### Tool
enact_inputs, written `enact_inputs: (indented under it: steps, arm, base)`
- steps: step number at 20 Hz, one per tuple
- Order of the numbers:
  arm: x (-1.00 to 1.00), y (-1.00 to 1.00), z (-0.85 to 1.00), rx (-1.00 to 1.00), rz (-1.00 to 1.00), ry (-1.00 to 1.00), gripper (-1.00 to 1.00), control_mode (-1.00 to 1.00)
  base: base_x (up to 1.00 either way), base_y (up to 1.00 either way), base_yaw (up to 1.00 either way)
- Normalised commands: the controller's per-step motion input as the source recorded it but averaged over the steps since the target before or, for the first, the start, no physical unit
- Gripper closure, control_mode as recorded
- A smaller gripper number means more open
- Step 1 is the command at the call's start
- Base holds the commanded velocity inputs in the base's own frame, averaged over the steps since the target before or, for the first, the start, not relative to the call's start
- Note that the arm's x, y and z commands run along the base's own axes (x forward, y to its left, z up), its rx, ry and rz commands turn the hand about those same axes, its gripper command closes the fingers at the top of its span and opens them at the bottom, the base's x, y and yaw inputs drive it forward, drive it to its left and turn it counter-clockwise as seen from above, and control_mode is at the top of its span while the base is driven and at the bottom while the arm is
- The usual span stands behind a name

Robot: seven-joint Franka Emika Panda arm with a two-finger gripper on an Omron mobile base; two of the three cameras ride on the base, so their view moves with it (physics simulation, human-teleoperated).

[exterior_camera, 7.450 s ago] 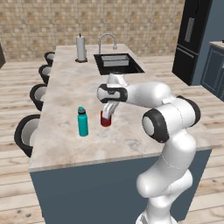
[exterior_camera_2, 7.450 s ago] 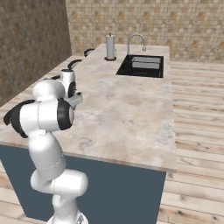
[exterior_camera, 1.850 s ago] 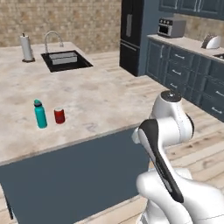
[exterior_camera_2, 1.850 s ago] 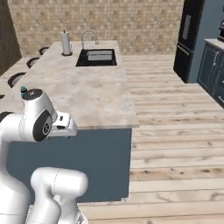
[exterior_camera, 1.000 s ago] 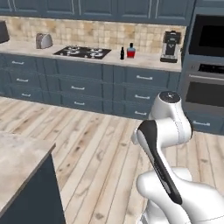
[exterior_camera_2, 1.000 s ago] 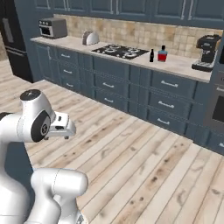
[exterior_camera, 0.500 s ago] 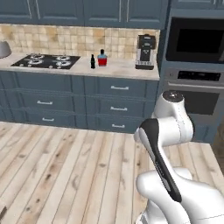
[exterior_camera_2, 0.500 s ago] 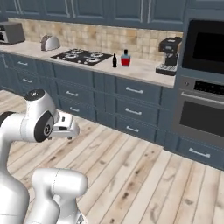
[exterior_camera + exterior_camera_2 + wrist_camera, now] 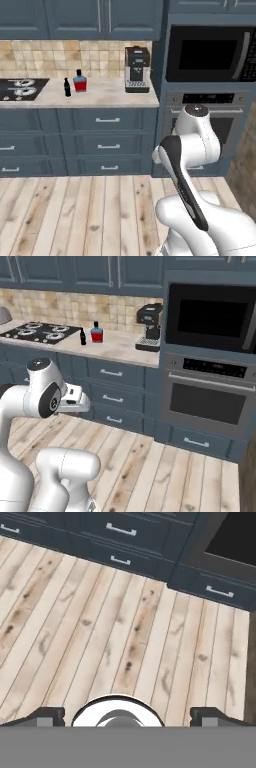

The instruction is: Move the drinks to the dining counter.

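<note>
Jaws spread wide and holding nothing, my gripper [image 9: 127, 716] is pointing down at the pale wooden floor [image 9: 110, 637] in front of dark blue drawers [image 9: 120, 532]. Two drinks are standing on the marble counter [image 9: 110, 95] beneath the tiled wall: a small black bottle [image 9: 67, 87] just beside a flat blue bottle with a red label [image 9: 79, 81], with the black stove [image 9: 20, 88] to their left and a coffee machine [image 9: 137, 69] to their right. I am sitting well apart from them, my white arm folded close above the floor.
</note>
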Motion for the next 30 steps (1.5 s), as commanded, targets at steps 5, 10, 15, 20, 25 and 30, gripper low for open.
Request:
enact_inputs:
  steps: [5, 10, 15, 20, 25, 30]
  arm:
    - [0.0, 0.0, 0.0, 0.0, 0.0, 0.0, -1.0, 1.0]
    - [0.0, 0.0, 0.0, 0.0, 0.0, 0.0, -1.0, 1.0]
    - [0.0, 0.0, 0.0, 0.0, 0.0, 0.0, -1.0, 1.0]
    - [0.0, 0.0, 0.0, 0.0, 0.0, 0.0, -1.0, 1.0]
    - [0.0, 0.0, 0.0, 0.0, 0.0, 0.0, -1.0, 1.0]
    - [0.0, 0.0, 0.0, 0.0, 0.0, 0.0, -1.0, 1.0]
  base:
    - [0.99, 0.42, -0.56]
    - [0.72, 0.62, -0.49]
    - [0.26, 0.65, -0.28]
    - [0.02, 0.7, -0.09]
    - [0.12, 0.77, 0.01]
    - [0.26, 0.66, 0.07]
